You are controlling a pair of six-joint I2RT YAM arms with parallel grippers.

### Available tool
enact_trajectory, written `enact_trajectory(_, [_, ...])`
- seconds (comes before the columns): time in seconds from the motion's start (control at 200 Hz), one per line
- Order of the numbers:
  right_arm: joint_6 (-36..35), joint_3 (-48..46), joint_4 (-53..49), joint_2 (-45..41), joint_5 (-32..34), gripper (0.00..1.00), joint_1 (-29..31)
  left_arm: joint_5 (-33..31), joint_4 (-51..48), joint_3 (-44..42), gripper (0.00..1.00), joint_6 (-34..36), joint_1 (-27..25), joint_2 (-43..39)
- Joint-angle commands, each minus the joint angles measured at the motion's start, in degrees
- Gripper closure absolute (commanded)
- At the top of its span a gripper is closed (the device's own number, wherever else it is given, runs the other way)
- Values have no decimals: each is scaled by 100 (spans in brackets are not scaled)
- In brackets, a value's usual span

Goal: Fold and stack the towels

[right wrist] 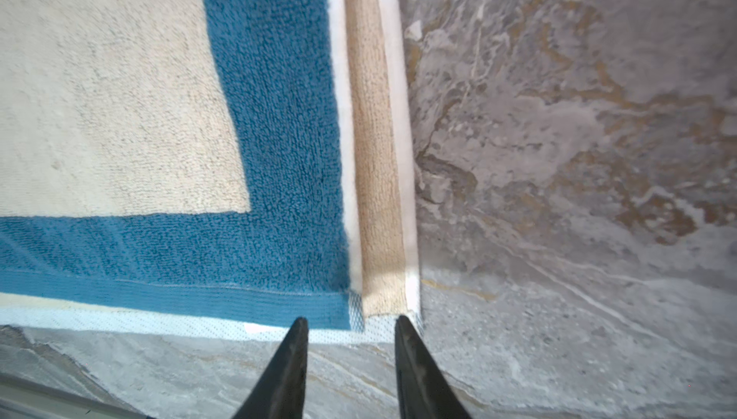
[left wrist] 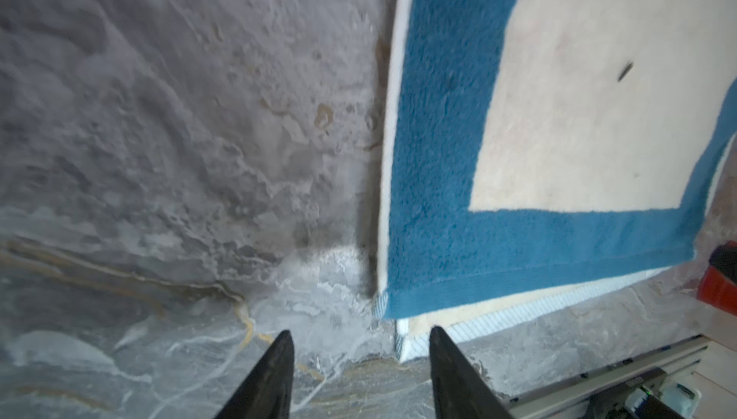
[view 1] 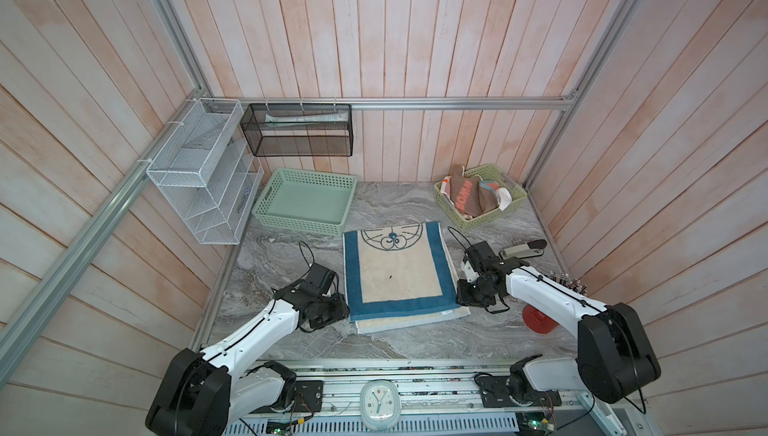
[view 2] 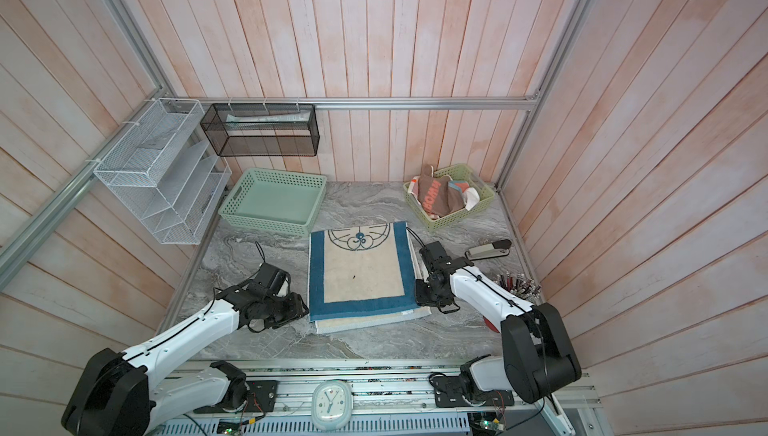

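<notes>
A cream towel (view 1: 397, 272) (view 2: 361, 272) with a blue border and a cartoon face lies folded in half mid-table, its lower layer showing along the near edge. My left gripper (view 1: 346, 311) (left wrist: 359, 335) stands open by the towel's near left corner (left wrist: 402, 341), holding nothing. At the near right corner (right wrist: 383, 309) my right gripper (view 1: 459, 295) (right wrist: 351, 321) is open too, its jaws apart over the hem and gripping nothing. More towels sit crumpled in the far right green basket (view 1: 473, 222): a brown one with coral letters (view 1: 467, 197), a striped one (view 1: 490, 189) and a white one (view 1: 505, 199).
An empty green basket (view 1: 299, 222) stands at the back left. A stapler (view 1: 523, 250), a bunch of pens (view 1: 565, 280) and a red object (view 1: 540, 322) lie along the right side. Wire racks (view 1: 199, 176) hang on the left wall. A clock (view 1: 379, 407) sits on the front rail.
</notes>
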Motion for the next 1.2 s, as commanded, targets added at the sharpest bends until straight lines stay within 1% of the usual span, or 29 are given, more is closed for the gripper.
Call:
enact_trajectory(0.0, [-118, -72, 261, 115, -230, 62, -36, 454, 210, -250, 43, -385, -90, -33])
enact_trajectory(0.065, [-142, -72, 325, 166, -266, 63, -48, 623, 519, -376, 43, -484, -91, 5])
enact_trajectory(0.225, [-158, -124, 449, 243, -349, 67, -41, 672, 1059, -426, 43, -641, -84, 285])
enact_trajectory(0.35, [-165, -164, 553, 274, -394, 73, -41, 722, 1537, -400, 44, -681, -91, 692])
enact_trajectory(0.45, [-162, -169, 626, 278, -420, 80, -41, 699, 1666, -300, 49, -659, -92, 948])
enact_trajectory(0.52, [-153, -186, 687, 251, -416, 88, -42, 604, 1607, -214, 59, -604, -91, 975])
enact_trajectory(0.585, [-145, -171, 719, 196, -380, 93, -48, 508, 1486, -121, 74, -561, -92, 919])
enact_trajectory(0.665, [-129, -129, 731, 118, -296, 98, -45, 430, 1292, 9, 97, -483, -77, 860])
enact_trajectory(0.685, [-132, -106, 726, 100, -273, 100, -50, 420, 1240, 37, 100, -460, -80, 860])
enact_trajectory(0.97, [-185, 342, 374, -304, -52, 100, -92, 286, 579, 570, 100, -256, -83, 626])
enact_trajectory(1.075, [-116, 326, 230, -346, -38, 100, -119, 245, 491, 629, 100, -213, -83, 596])
enact_trajectory(1.115, [-85, 239, 179, -329, -53, 93, -121, 271, 506, 614, 100, -215, -78, 619])
enact_trajectory(1.16, [-40, 97, 164, -296, -84, 83, -123, 300, 540, 584, 100, -214, -83, 657])
enact_trajectory(1.165, [-29, 54, 163, -287, -93, 81, -120, 303, 541, 583, 100, -214, -83, 662])
enact_trajectory(1.195, [-7, -28, 180, -269, -115, 76, -119, 303, 561, 557, 100, -223, -83, 689])
